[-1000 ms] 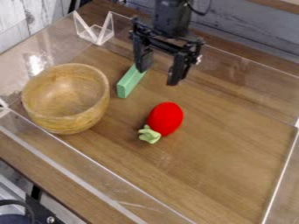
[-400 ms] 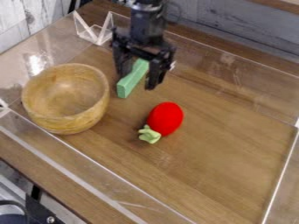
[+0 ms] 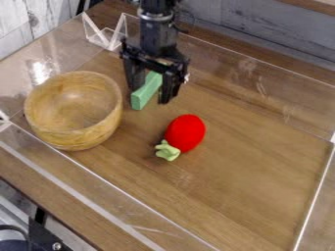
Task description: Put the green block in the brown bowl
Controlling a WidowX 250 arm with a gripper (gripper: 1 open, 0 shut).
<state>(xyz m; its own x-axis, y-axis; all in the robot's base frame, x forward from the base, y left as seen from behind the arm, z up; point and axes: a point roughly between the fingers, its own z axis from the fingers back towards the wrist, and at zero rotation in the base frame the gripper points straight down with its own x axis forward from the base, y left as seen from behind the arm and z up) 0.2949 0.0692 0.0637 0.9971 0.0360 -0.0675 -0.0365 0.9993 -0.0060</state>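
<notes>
Green block (image 3: 144,92) flat on table, beside brown bowl (image 3: 72,109) | claw (image 3: 152,86) points straight down; jaws wide, straddling block

We saw the gripper (image 3: 153,85) pointing straight down with its jaws spread wide, one finger on each side of the green block (image 3: 144,92), which lay flat on the wooden table (image 3: 249,147). The brown bowl (image 3: 73,109) sat upright just left of the block, not touching it. A red strawberry toy (image 3: 182,134) lay near the block, toward the front.
</notes>
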